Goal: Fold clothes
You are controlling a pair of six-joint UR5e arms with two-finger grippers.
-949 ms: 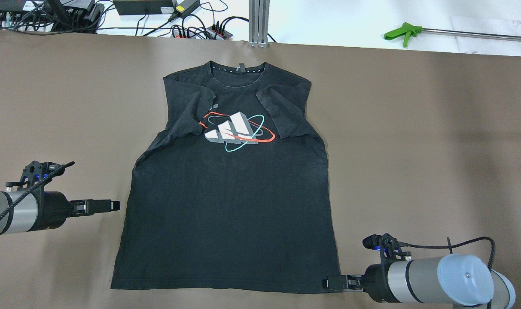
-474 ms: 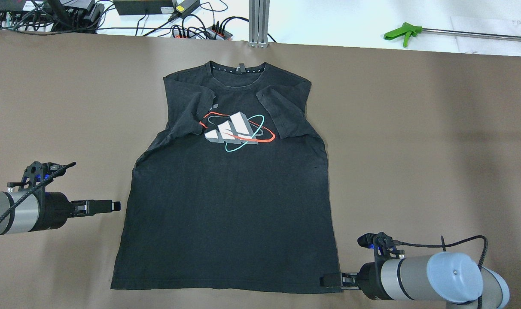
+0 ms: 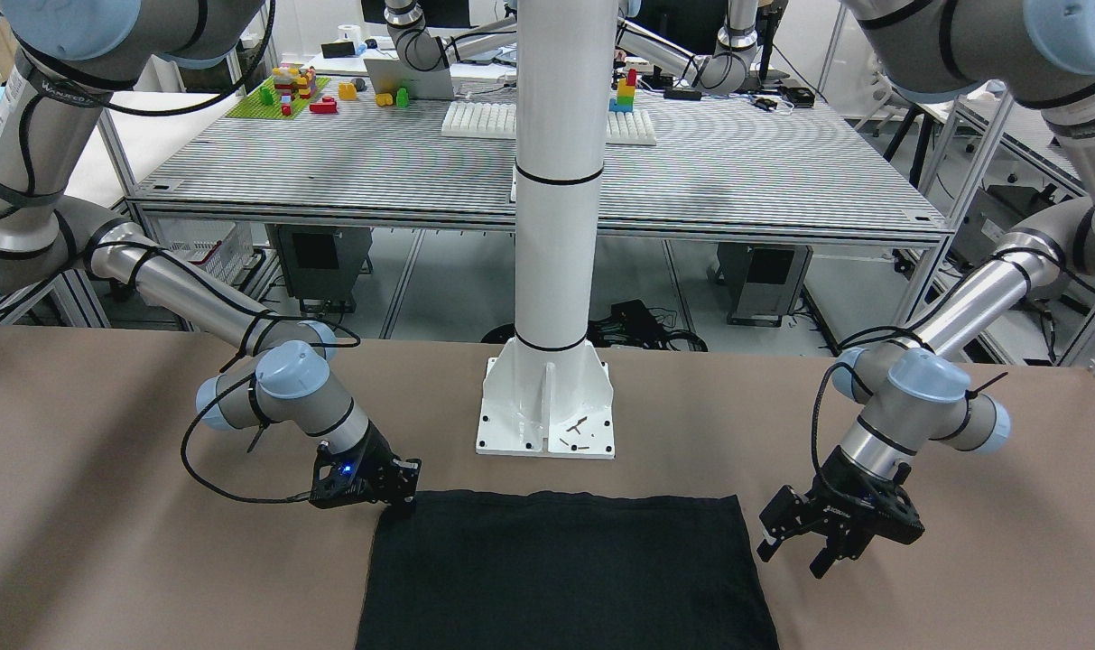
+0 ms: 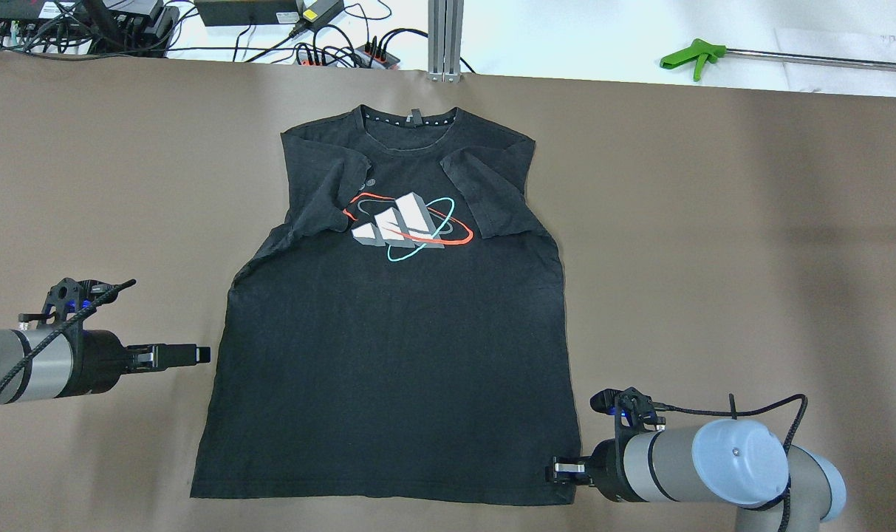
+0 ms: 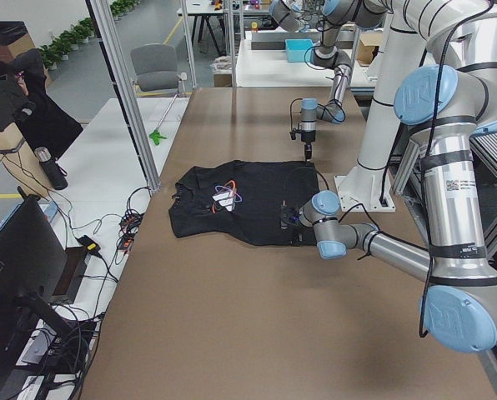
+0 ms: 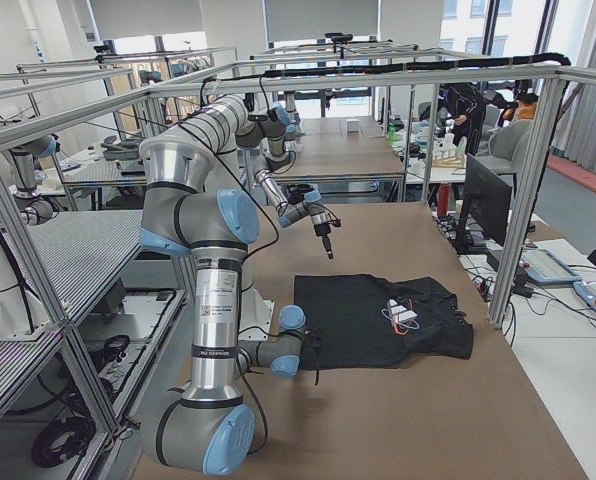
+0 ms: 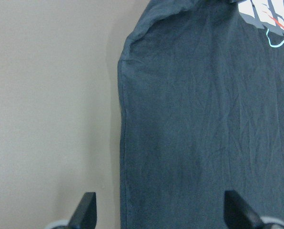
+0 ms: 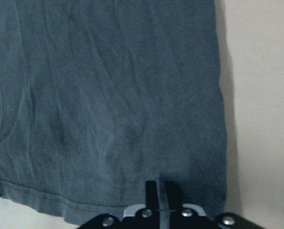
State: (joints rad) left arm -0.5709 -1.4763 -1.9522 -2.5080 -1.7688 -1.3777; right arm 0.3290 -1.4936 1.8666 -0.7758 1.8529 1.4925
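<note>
The clothes are a black T-shirt (image 4: 396,355) with a white, red and teal logo. It lies flat on the brown table with both sleeves folded inward, and also shows in the front view (image 3: 565,569). My left gripper (image 4: 204,355) hovers just off the shirt's left side edge. Its fingers stand open, wide apart over that edge in the left wrist view (image 7: 161,212). My right gripper (image 4: 558,471) lies over the near right hem corner. Its fingers (image 8: 154,188) are closing above the fabric (image 8: 108,95), and no cloth shows between them.
A green-handled tool (image 4: 688,55) on a metal rod lies on the white bench beyond the table. Cables and power strips (image 4: 329,52) run along the far edge beside an aluminium post (image 4: 445,37). The robot's white pedestal (image 3: 547,406) stands at the near hem.
My right gripper slid left and slightly away from the near edge, further in over the shirt's corner. My left gripper stayed almost still.
</note>
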